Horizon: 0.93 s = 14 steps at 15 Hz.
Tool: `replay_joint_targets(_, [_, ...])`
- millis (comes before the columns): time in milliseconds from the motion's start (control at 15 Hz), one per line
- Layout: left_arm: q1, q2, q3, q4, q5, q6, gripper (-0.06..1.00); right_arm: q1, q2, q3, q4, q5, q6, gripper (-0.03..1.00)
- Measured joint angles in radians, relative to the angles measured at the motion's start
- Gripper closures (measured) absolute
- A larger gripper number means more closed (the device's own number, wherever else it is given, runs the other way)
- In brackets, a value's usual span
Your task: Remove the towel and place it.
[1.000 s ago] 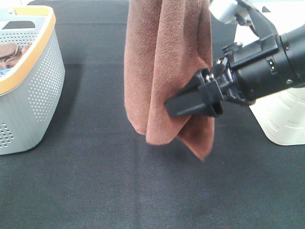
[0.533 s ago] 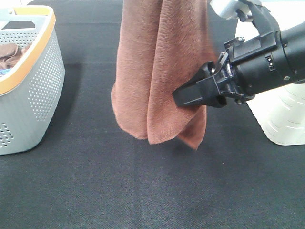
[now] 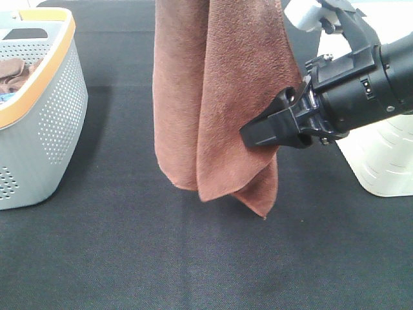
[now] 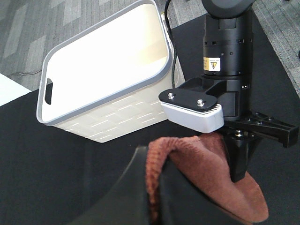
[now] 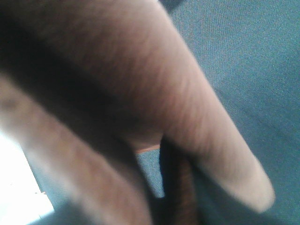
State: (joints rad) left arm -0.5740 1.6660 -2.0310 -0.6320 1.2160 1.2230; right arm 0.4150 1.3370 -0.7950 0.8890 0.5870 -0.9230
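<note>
While left hand [image 4: 157,197] and right hand [image 3: 253,135] pinch it, the plush towel [image 3: 213,97] hangs folded.

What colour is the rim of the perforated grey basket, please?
The perforated grey plastic basket's rim is orange; exterior high view shows it best.

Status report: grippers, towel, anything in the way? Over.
Left gripper shut on towel. Right gripper at towel's side edge, grip unclear. Towel hangs above the table. Grey basket and white basket stand aside.
</note>
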Motion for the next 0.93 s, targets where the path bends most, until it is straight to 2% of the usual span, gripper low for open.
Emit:
replay_joint_targets(133, [0.0, 0.0, 0.0, 0.0, 0.0, -0.003, 0.94, 0.0, 0.0, 0.0, -0.001, 0.001, 0.002, 0.53])
replay_joint_targets(533, [0.0, 0.0, 0.0, 0.002, 0.0, -0.003, 0.94, 0.0, -0.062, 0.001, -0.001, 0.002, 0.002, 0.52])
replay_joint_targets(733, [0.0, 0.0, 0.0, 0.002, 0.0, -0.003, 0.94, 0.0, -0.071, 0.003, -0.013, 0.006, 0.002, 0.66])
replay_joint_targets(867, [0.0, 0.0, 0.0, 0.002, 0.0, -0.003, 0.94, 0.0, -0.071, 0.003, -0.016, 0.008, 0.002, 0.68])
replay_joint_targets(933, [0.0, 0.0, 0.0, 0.002, 0.0, -0.003, 0.94, 0.0, -0.071, 0.003, -0.016, 0.01, 0.002, 0.64])
